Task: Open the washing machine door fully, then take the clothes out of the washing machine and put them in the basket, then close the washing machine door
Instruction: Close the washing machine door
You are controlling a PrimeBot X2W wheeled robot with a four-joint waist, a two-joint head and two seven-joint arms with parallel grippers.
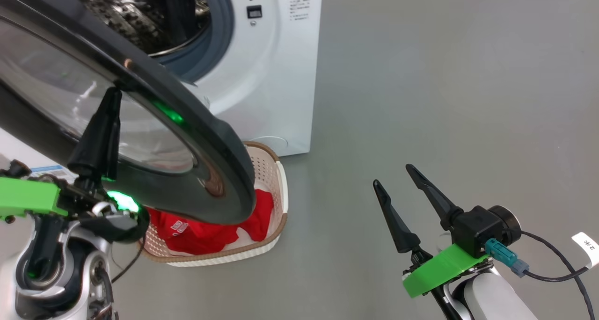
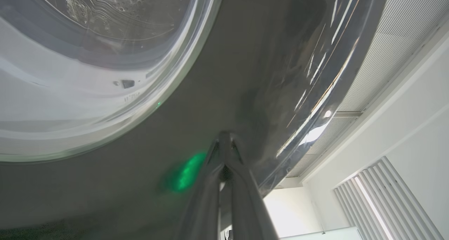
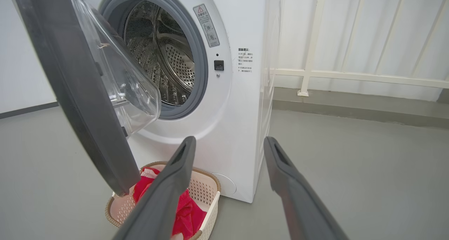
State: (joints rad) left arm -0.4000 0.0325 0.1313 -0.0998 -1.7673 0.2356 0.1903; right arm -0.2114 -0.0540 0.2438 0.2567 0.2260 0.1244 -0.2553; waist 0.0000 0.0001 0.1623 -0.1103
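Your left tool [image 1: 113, 94] is pinched fully shut with nothing between its fingers. Its tips appear to rest against the outer face of the washing machine door [image 1: 220, 170], on the glossy black rim beside the glass. The door stands half open, swung out from the washing machine [image 1: 276, 76] beyond the tool.

You look to be pushing the door shut. The main risk is the closed tips skating off the slick, curved rim, so the door stalls or the tool jabs the glass bowl.

Below the tool, under the door's lower edge, sits the basket [image 1: 282, 184] with the red clothes [image 1: 196, 236] heaped inside. A raised fold could catch the passing rim and drag the basket. The drum [image 3: 168, 64] looks empty.

Your right tool [image 1: 393, 175] is spread wide and empty, well off to the right of the left tool over the floor [image 1: 444, 76], clear of the swing.
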